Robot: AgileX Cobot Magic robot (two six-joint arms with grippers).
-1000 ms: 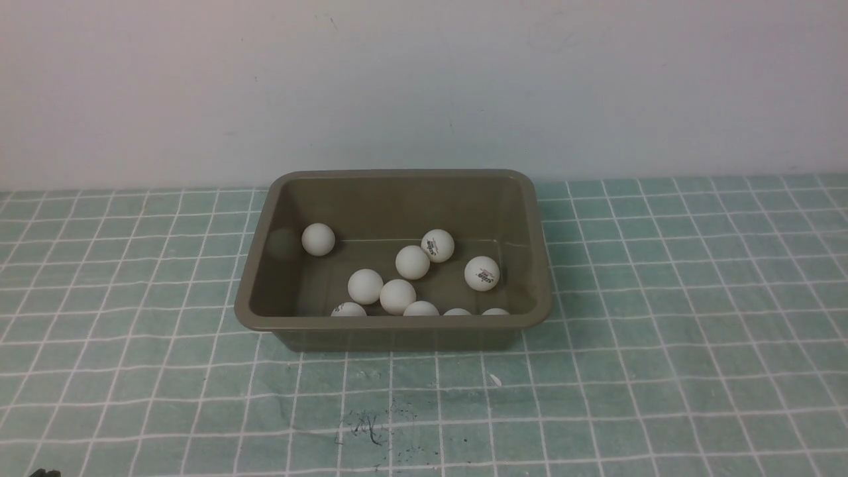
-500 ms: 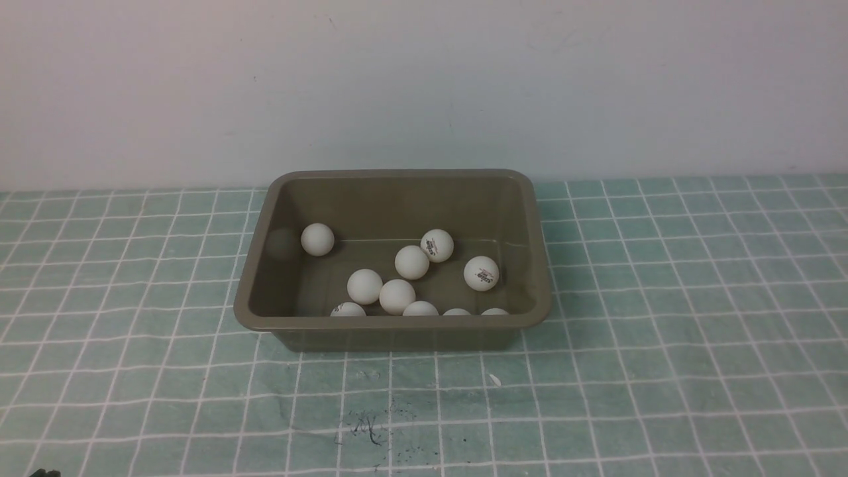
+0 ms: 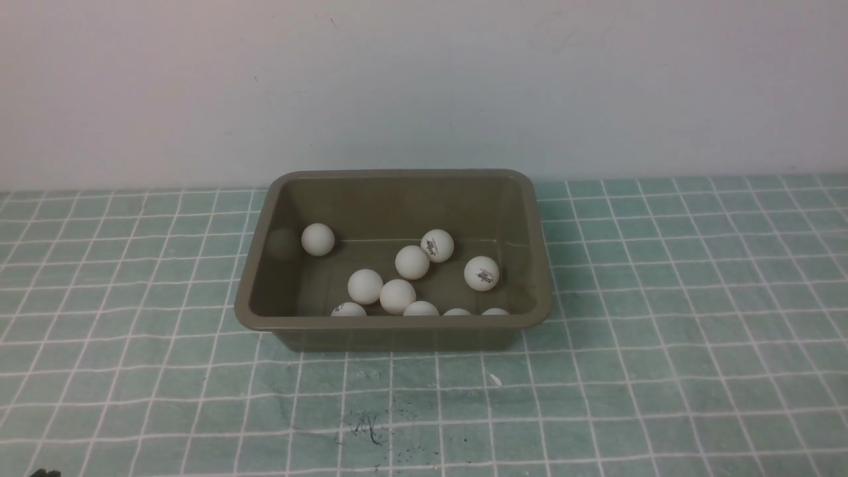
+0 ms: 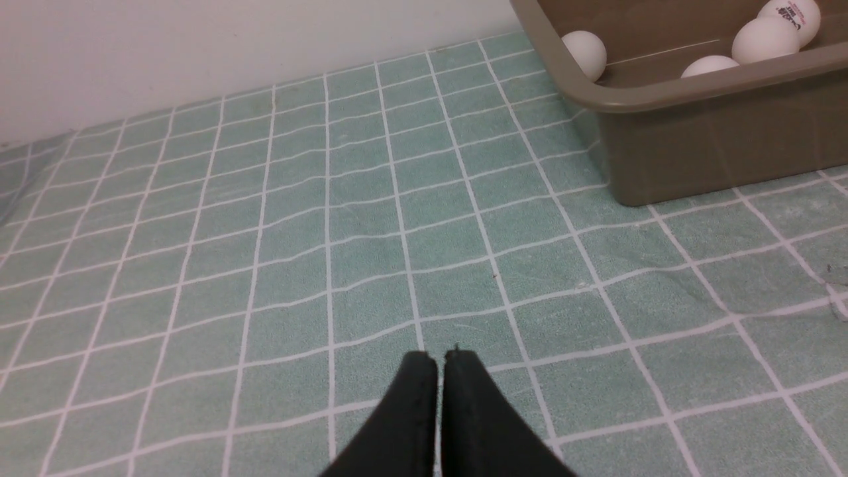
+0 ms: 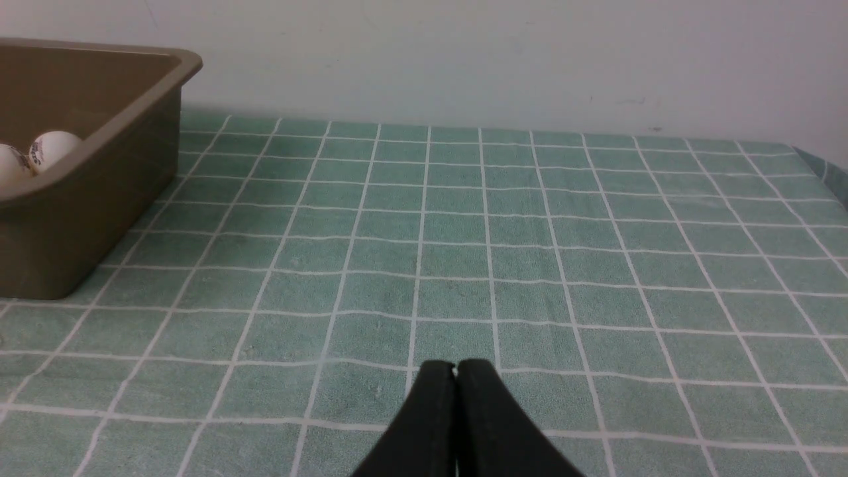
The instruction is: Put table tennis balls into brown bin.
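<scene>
Ten table tennis balls [image 3: 412, 262] lie in the brown bin [image 3: 393, 323], well apart from both pressed-together fingers [image 4: 421, 377].

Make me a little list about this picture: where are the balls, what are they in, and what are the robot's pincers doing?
balls: ten white table tennis balls, all inside the bin
container: brown bin, standing upright on the cloth
balls outside the bin: none in view
surface: green checked cloth
left pincer: shut, holding nothing, away from the bin
right pincer: shut, holding nothing, away from the bin
job: looks finished
</scene>
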